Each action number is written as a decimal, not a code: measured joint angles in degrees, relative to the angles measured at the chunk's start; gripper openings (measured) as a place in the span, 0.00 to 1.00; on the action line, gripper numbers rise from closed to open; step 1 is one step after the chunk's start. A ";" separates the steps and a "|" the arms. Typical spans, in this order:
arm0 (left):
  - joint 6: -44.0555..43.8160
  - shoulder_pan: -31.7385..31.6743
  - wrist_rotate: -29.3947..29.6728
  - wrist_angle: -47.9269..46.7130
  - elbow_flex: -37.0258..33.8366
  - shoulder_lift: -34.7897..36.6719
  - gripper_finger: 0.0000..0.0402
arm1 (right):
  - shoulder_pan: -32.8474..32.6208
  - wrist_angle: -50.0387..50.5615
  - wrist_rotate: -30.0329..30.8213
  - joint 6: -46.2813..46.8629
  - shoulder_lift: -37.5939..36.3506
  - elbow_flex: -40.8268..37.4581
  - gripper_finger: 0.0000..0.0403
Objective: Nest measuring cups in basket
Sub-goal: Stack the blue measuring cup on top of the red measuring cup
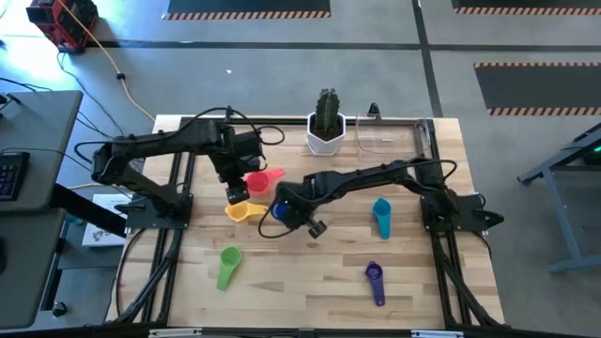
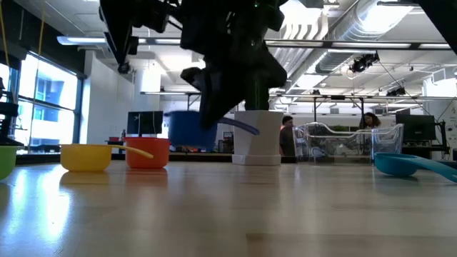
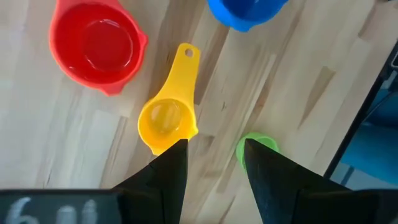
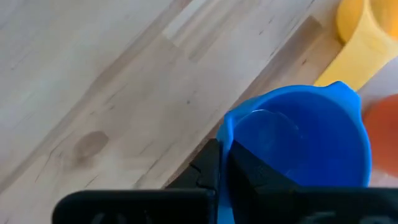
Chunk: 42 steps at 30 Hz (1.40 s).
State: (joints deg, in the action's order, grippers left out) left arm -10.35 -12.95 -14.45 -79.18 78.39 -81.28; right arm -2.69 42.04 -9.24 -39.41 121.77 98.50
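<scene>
We have the blue cup [image 4: 298, 149] pinched by its rim in the shut right gripper [image 4: 222, 163] — light, stiff, slick plastic, we judge; left gripper [image 3: 214, 155] half-open, empty, over the yellow cup [image 3: 166, 119].

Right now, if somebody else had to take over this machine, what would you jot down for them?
Right end effector: shut on the rim of the blue plastic measuring cup, mid-table.
Left end effector: open above the yellow plastic measuring cup, holding nothing.
Orange-red cup, green cup, teal cup and purple cup lie loose on the wooden table.
Clear see-through basket: no cup visible inside. All nesting remains.
</scene>
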 joint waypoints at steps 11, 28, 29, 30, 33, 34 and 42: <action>-1.51 0.00 0.32 0.05 0.02 2.54 0.37 | 0.06 -0.83 -0.30 2.54 4.05 0.00 0.00; -1.44 -0.02 0.32 -0.13 0.02 2.57 0.37 | 0.01 -1.16 2.32 3.58 4.10 0.00 0.13; -1.41 -0.02 0.32 -0.22 0.02 2.57 0.37 | 0.01 -1.16 2.38 3.63 4.10 0.00 0.15; -1.40 -0.02 0.32 -0.36 0.02 2.57 0.37 | 0.01 -1.16 2.39 3.95 4.10 0.00 0.16; -1.36 -0.02 0.31 -0.80 0.02 2.57 0.37 | 0.01 -1.18 2.41 5.75 4.10 0.00 0.20; -1.02 -0.02 0.32 -0.79 0.02 2.57 0.37 | 0.01 -1.17 2.39 6.55 4.10 0.00 0.21; 0.11 -0.02 0.30 -0.74 0.02 2.57 0.37 | 0.01 5.80 2.41 8.90 4.14 6.88 0.24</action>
State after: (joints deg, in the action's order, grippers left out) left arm -10.24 -12.97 -14.15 -79.92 78.41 -78.72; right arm -2.68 47.84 -6.83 -30.51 125.91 105.38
